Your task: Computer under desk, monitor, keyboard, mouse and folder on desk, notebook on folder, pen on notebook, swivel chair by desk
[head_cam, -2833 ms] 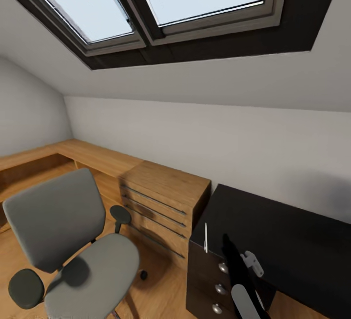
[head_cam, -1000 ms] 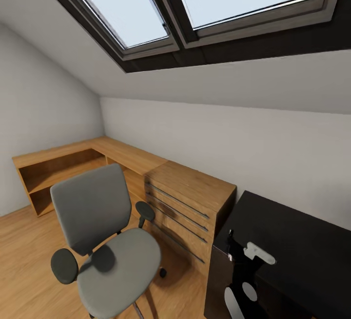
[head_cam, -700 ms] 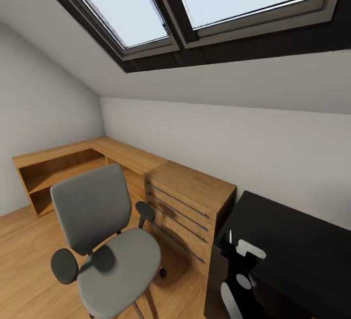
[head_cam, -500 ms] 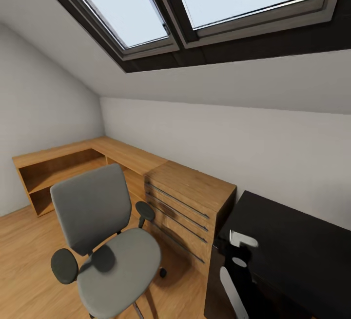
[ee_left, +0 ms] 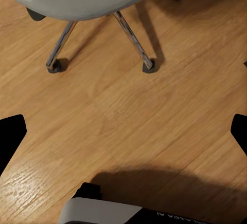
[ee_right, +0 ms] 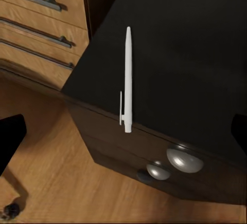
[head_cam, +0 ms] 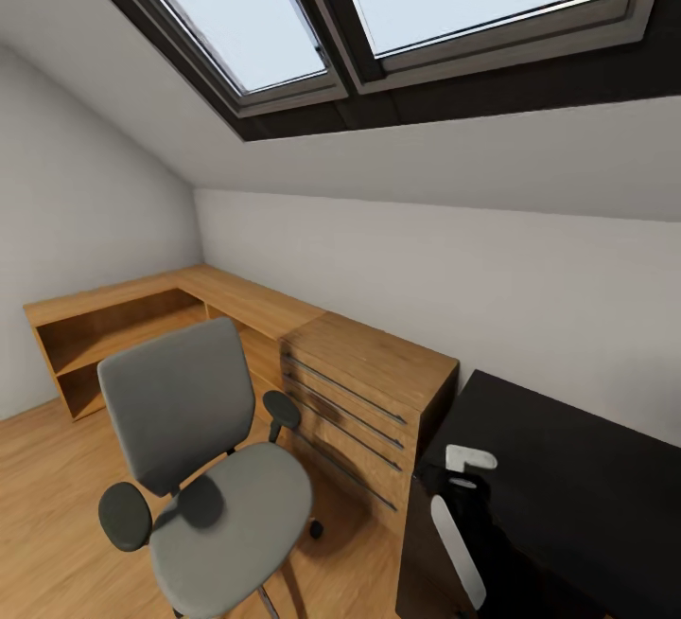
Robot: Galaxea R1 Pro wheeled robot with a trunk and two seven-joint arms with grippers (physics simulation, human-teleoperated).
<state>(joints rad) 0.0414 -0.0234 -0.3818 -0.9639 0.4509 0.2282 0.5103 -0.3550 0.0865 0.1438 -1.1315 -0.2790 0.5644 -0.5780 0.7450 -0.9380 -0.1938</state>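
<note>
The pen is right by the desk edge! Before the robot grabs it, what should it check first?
1. Pen lying flat on the desk: ok.
2. Pen clear of the edge: not ok, its clip end overhangs above the drawer knobs.
3. Right end effector open: ok, fingers spread at both sides of the wrist view.
4. Pen centred between the fingers: ok.
5. Folder and notebook ready on the desk: cannot tell.
6. Swivel chair out of the arm's way: ok.
</note>
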